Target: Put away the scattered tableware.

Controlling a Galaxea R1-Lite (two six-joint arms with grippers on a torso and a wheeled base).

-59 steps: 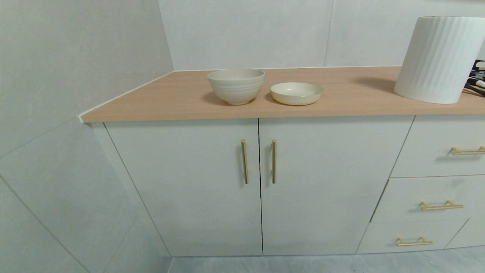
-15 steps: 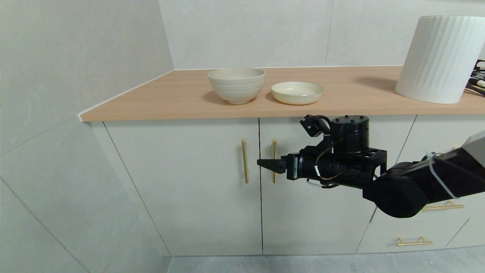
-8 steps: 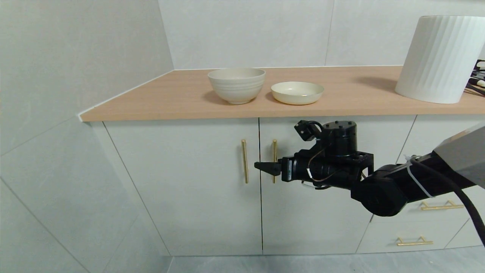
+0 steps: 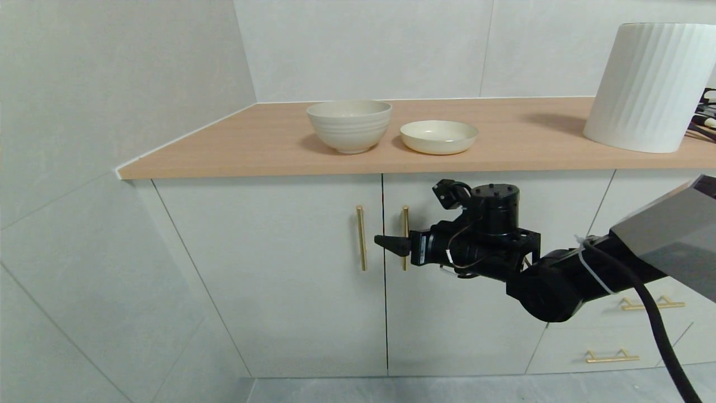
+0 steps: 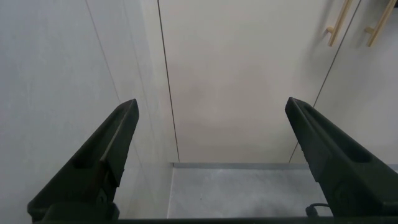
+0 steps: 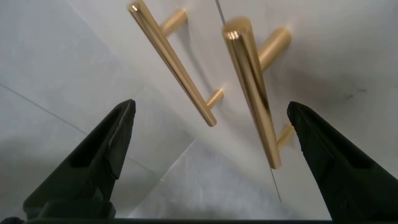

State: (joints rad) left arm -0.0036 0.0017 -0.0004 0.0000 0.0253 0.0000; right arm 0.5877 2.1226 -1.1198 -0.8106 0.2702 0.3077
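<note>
**Head view:** a deep bowl (image 4: 348, 126) and a shallow dish (image 4: 438, 136) are seen side by side, apart, on the wooden bench (image 4: 251, 151), well left of a ribbed white container (image 4: 649, 87). Below, the right tool (image 4: 386, 243) is held level with the gold handles (image 4: 361, 238) of the closed cabinet doors (image 4: 279, 280).

**Left wrist view:** the left tool (image 5: 211, 102) is shown spread wide and empty, low above the grey floor (image 5: 249, 193).

**Right wrist view:** the fingers (image 6: 93, 162) are seen wide apart with nothing gripped, both handles framed between them.
</note>
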